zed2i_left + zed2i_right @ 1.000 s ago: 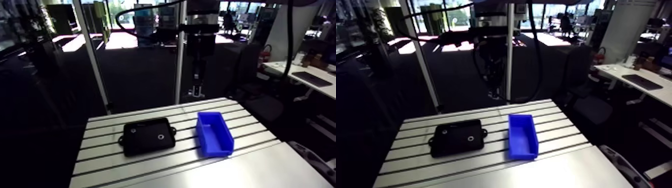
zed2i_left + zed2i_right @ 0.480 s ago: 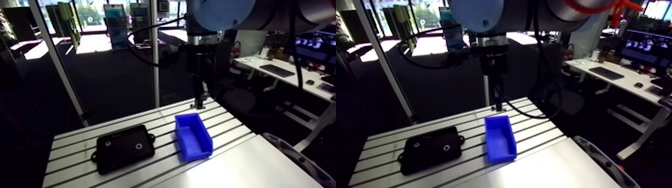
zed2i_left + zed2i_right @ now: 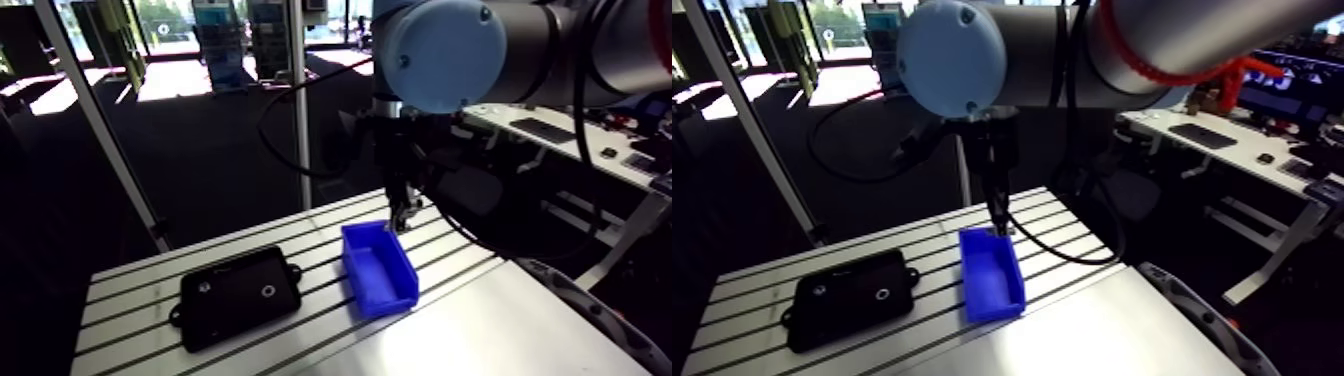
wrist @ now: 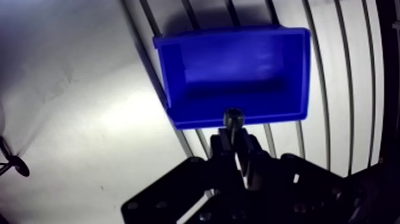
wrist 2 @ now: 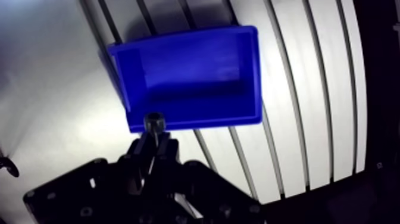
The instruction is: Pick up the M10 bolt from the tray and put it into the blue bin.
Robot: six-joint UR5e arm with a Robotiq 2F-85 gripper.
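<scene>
Since earlier, the gripper [image 4: 233,130] had moved from beyond the table [image 3: 125,298] to over the far end of the blue bin [image 4: 238,65], fingers [image 4: 221,145] clamped on the M10 bolt [image 4: 233,117]; the black tray [image 3: 235,302] lay left.

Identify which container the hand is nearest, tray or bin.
The blue bin: the hand, shut on the bolt, hangs over its rim, while the black tray lies apart, farther off.

Grey arm [image 3: 1034,55], light-blue joint cap [image 3: 950,58], black end effector [image 4: 233,136].
</scene>
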